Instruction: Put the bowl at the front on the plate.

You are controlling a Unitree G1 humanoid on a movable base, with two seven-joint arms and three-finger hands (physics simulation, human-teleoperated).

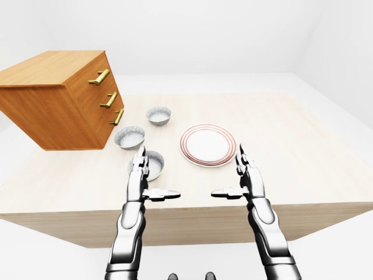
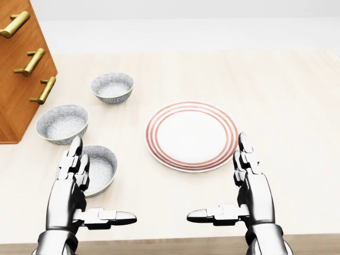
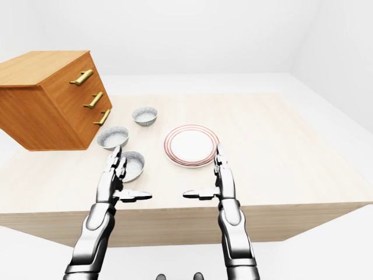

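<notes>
- The counter [image 2: 297,95] is wide open on the head view's right side, loads of bare wood to swing a hand through over there.
- The left is the crowded bit: three bowls in a line, with the drawer cabinet [image 2: 18,79] hemming them in at the far left.
- The nearest bowl [image 2: 101,167] has the left hand [image 2: 74,188] right over its left rim, fingers [image 2: 71,156] spread, so not much room on that side.
- The middle bowl [image 2: 62,123] sits just beside it, a narrow gap only.
- Between the nearest bowl and the plate [image 2: 191,135] there's a clear strip of counter.
- The right hand [image 2: 249,194] stands by the plate's lower right edge, fingers spread; the plate top is bare.
</notes>
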